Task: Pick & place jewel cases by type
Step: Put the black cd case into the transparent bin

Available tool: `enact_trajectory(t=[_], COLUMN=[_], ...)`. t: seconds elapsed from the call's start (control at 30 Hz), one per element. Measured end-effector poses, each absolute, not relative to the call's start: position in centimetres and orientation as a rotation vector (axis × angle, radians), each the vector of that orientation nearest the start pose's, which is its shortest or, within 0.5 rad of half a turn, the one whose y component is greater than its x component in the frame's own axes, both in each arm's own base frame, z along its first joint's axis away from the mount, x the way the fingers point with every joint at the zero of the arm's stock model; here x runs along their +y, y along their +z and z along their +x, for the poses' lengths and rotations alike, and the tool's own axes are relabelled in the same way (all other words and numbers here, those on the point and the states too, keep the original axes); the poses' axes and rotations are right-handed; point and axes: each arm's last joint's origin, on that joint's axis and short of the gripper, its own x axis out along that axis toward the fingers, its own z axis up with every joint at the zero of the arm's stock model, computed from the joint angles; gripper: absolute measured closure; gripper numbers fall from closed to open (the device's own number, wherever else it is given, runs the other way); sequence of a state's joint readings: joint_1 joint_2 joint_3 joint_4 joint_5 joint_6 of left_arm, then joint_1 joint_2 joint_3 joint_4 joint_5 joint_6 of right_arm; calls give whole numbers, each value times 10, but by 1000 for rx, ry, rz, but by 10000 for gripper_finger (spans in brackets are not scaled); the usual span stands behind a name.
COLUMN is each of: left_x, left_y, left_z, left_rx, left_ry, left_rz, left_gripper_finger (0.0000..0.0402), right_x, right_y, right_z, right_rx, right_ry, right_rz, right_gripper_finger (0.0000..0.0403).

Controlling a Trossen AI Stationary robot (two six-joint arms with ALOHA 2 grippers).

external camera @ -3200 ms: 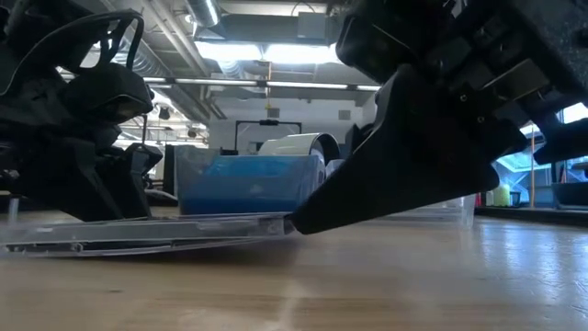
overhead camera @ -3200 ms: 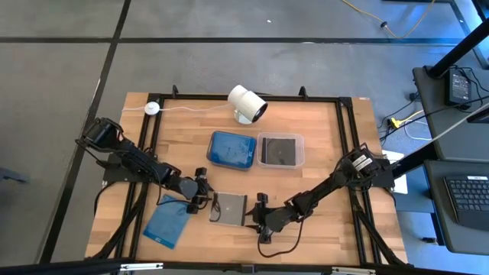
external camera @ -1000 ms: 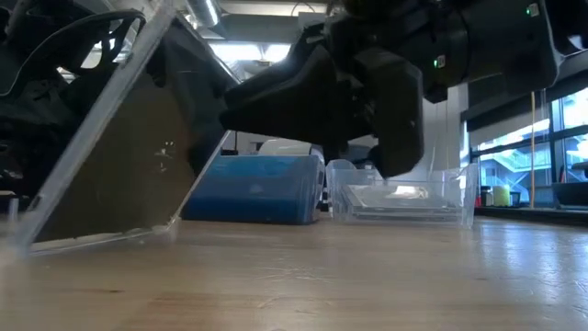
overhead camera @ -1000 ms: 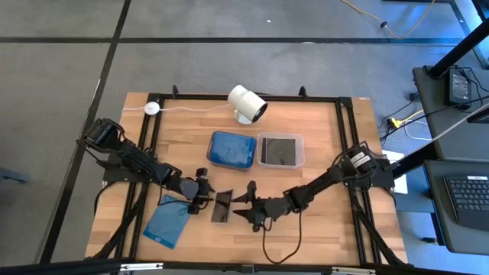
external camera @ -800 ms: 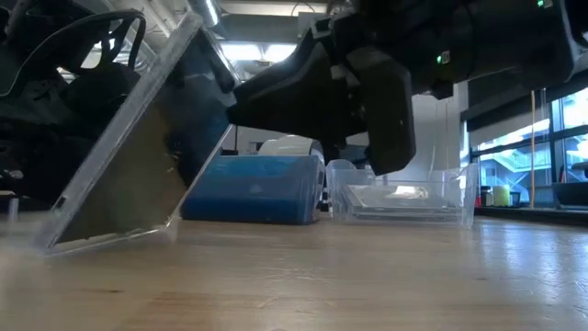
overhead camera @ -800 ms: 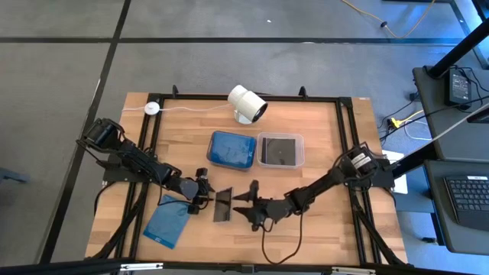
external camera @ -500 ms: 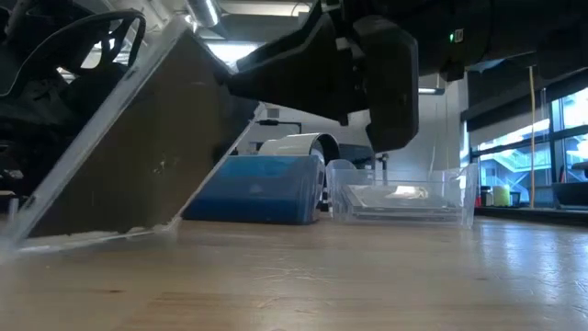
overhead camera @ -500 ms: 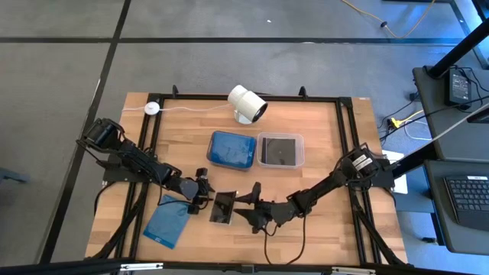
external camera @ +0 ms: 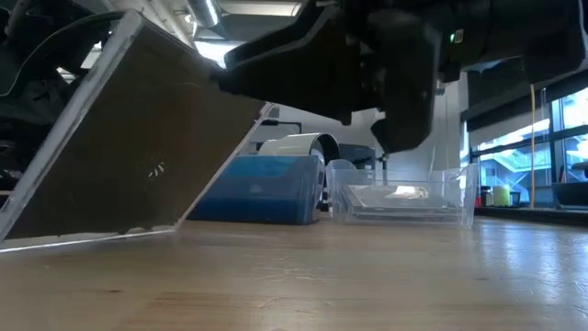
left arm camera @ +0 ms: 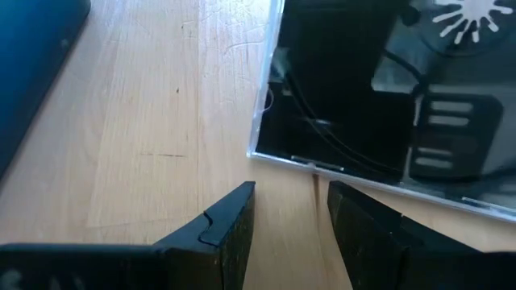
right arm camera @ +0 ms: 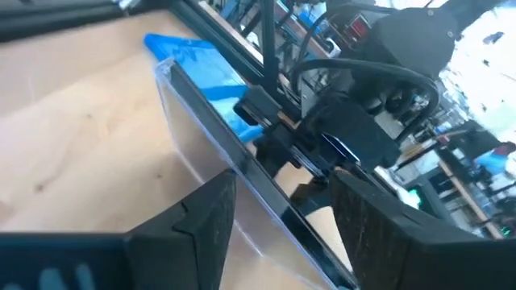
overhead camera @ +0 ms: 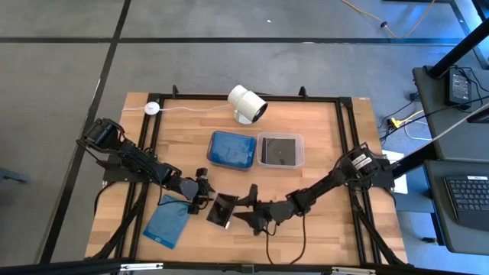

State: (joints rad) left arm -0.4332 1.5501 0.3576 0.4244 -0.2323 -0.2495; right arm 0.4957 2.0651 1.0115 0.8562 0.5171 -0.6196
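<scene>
low: dark jewel case (external camera: 129, 147) tilted | left hand (left arm camera: 290, 213) apart, empty | right hand (right arm camera: 278, 213) straddles its edge, grip unclear

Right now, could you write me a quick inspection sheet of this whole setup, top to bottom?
Surface: wooden table inside a black frame.
Job's things: dark jewel case tilted up on one edge; blue tub and clear tub holding cases.
Clutter: white lamp at the back edge; blue cloth or bag flat at the front left.
Grippers: left gripper open beside the tilted case; right gripper with its fingers either side of the case's raised edge.
Cables: white cable along the back; a black one looping off the right arm.
Surroundings: grey floor, desk with keyboard to the right.
</scene>
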Motion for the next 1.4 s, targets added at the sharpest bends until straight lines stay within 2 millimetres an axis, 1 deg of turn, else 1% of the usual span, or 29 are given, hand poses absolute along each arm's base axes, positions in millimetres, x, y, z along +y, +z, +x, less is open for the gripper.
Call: enact_trajectory(t=[0.2, 0.77, 1.07, 1.17, 1.27, 1.4], left_x=[-90, -90, -91, -91, -91, -91], left_y=[95, 95, 96, 96, 96, 96], left_z=[211, 212, 212, 212, 212, 212], left_rx=[743, 740, 741, 741, 742, 742], left_ry=[-99, -101, -122, -122, -122, -122], left_rz=[13, 12, 2, 2, 2, 1], left_gripper_finger=[245, 245, 245, 245, 245, 245], right_x=[182, 182, 181, 182, 183, 183], right_y=[132, 131, 125, 124, 124, 123], right_z=[367, 367, 365, 364, 364, 363], right_rx=[197, 208, 268, 270, 270, 284], right_ry=[29, 31, 47, 57, 67, 74], right_rz=[-561, -564, -603, -662, -717, -741], right_gripper_finger=[199, 199, 199, 199, 210, 240])
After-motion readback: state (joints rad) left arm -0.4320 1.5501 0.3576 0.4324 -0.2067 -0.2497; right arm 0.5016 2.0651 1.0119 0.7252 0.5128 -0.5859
